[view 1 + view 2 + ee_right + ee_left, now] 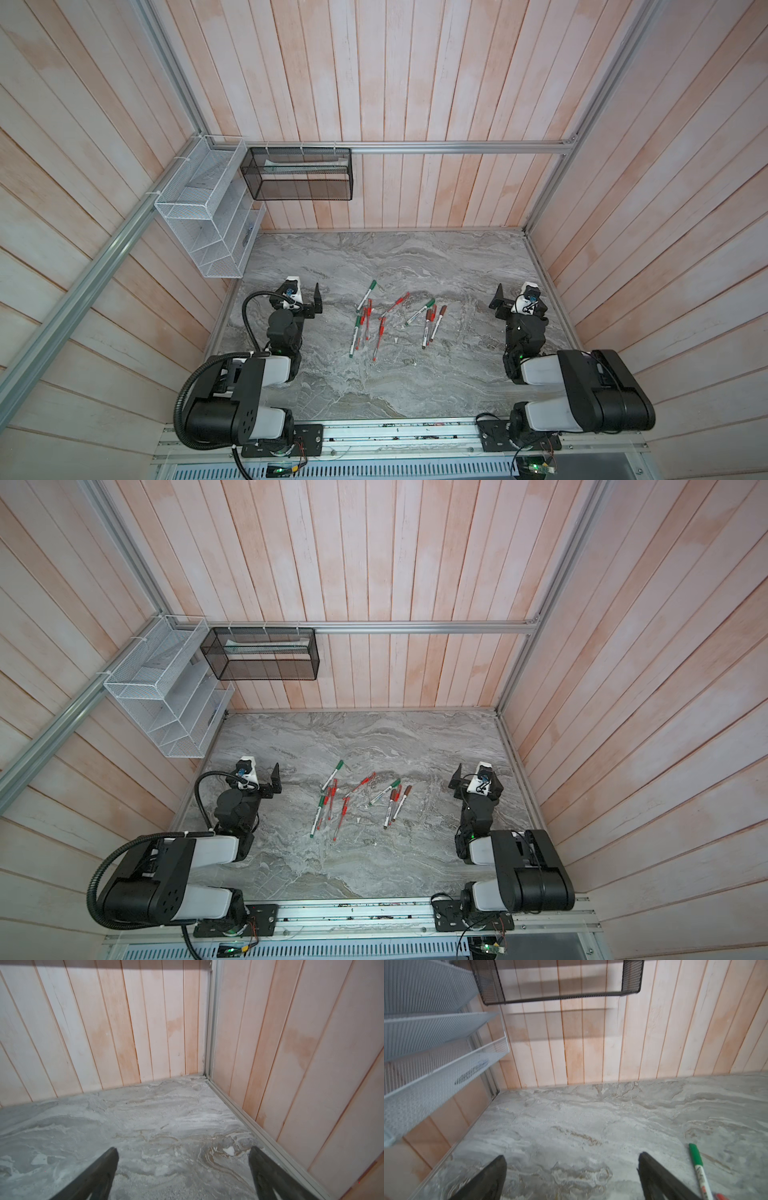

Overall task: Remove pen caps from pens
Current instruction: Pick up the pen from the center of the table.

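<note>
- Counter [415, 257]: grey marbled slab, walled by pale planks on three sides.
- Pens [365, 296]: about ten, scattered loosely at mid-counter between the two arms. White-barrelled markers lie among slim red ones, and several of the red ones cross or touch.
- Pen caps [694, 1154]: green and brown ones sit on the marker barrels. The red pens' caps are too small to judge.
- Left gripper [571, 1156]: jaws spread wide over bare counter. In the left wrist view the green-capped marker [702, 1178] lies just beside one finger.
- Right gripper [183, 1148]: jaws spread wide, near the counter's right edge, well apart from the pens.
- White mesh rack [199, 208]: hung on the left wall.
- Black mesh basket [299, 174]: hung on the back wall.
</note>
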